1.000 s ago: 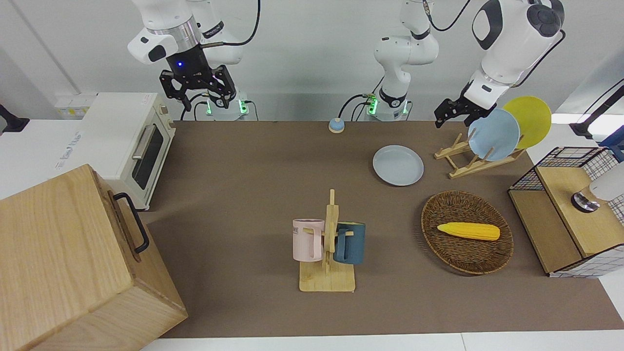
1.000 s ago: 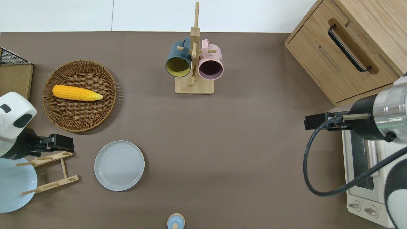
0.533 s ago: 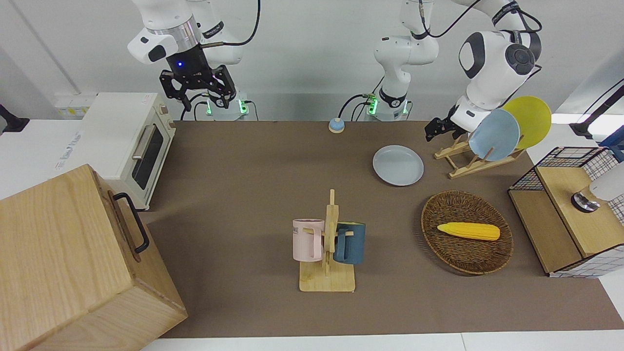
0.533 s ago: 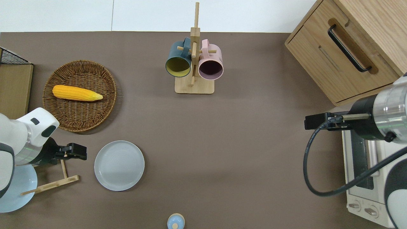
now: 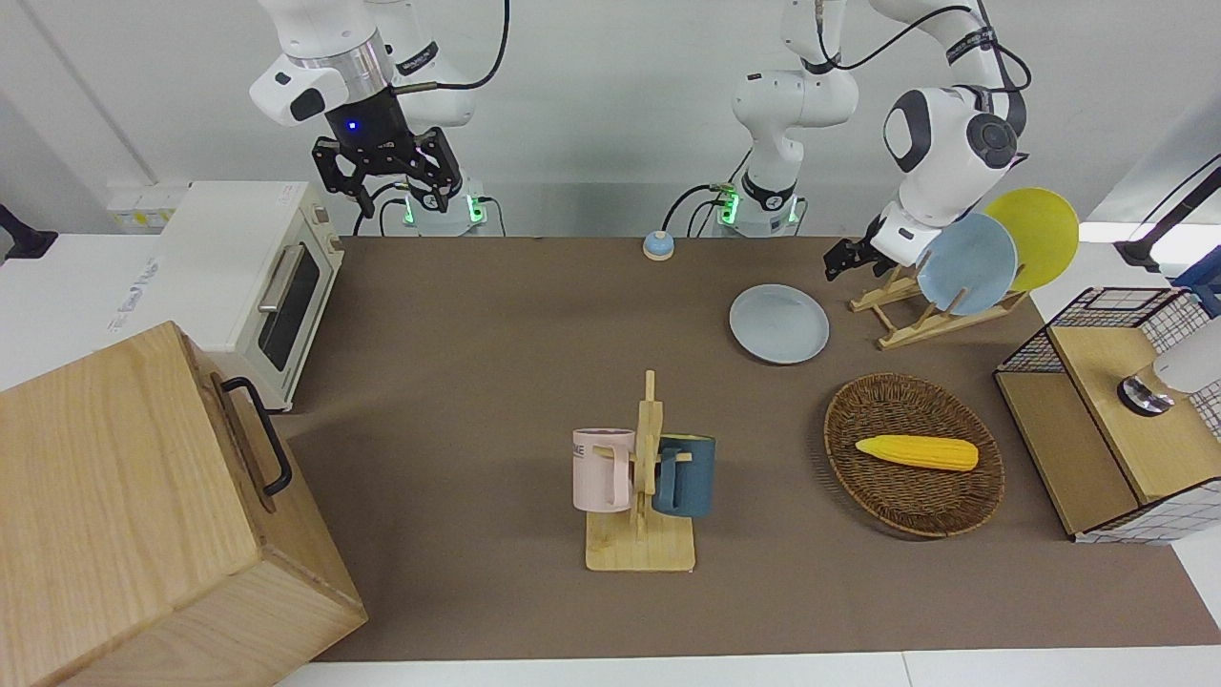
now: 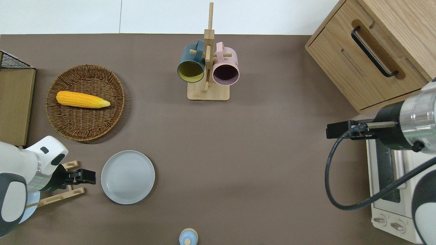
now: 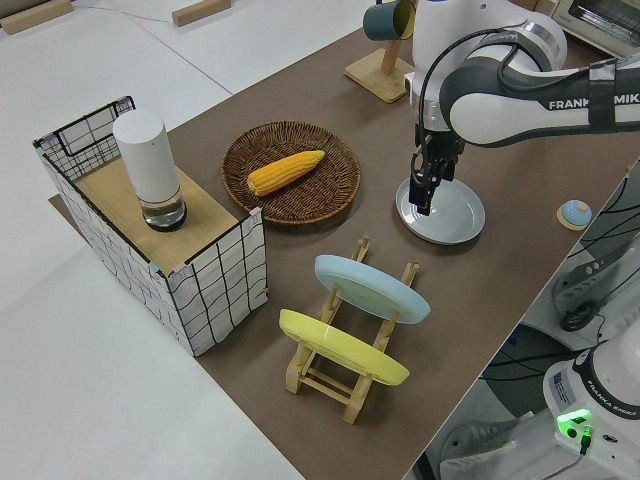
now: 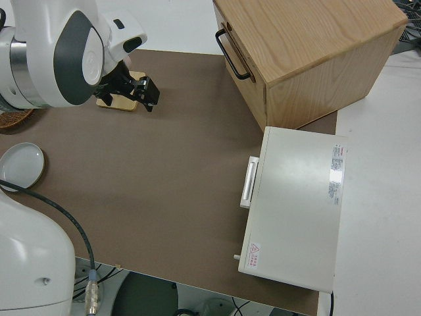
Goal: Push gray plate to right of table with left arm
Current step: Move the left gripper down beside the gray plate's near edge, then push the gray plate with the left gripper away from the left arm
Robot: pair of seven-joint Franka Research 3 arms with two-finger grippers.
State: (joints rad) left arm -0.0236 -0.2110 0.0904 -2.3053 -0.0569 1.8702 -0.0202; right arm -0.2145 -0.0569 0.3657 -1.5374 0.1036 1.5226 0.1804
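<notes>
The left gripper [image 6: 89, 176] has swung in from over the wooden dish rack [image 6: 56, 194] and dropped toward the table [image 6: 238, 153], so that it now hangs just beside the rim of the gray plate [image 6: 127, 177], on the side of the plate toward the left arm's end of the table. A second ago it was higher and over the rack's upper rail; half a second ago it was level with the part of the plate's edge farther from the robots; now it sits about level with the plate's middle. In the left side view the gripper [image 7: 425, 190] points straight down at the plate's edge [image 7: 440, 212], still well above it. Its fingers are parted, and it carries nothing. The plate itself has not shifted in any of the frames: it lies flat on the table next to the gripper, toward the right arm's end from it, with the wicker basket [image 6: 85, 102] and its corn cob [image 6: 82, 99] farther from the robots than the gripper. This looks like the line-up for the push: the gripper is on the correct side of the plate to drive it across toward the right arm's end, and contact appears to be the next thing needed. The right arm is parked.
</notes>
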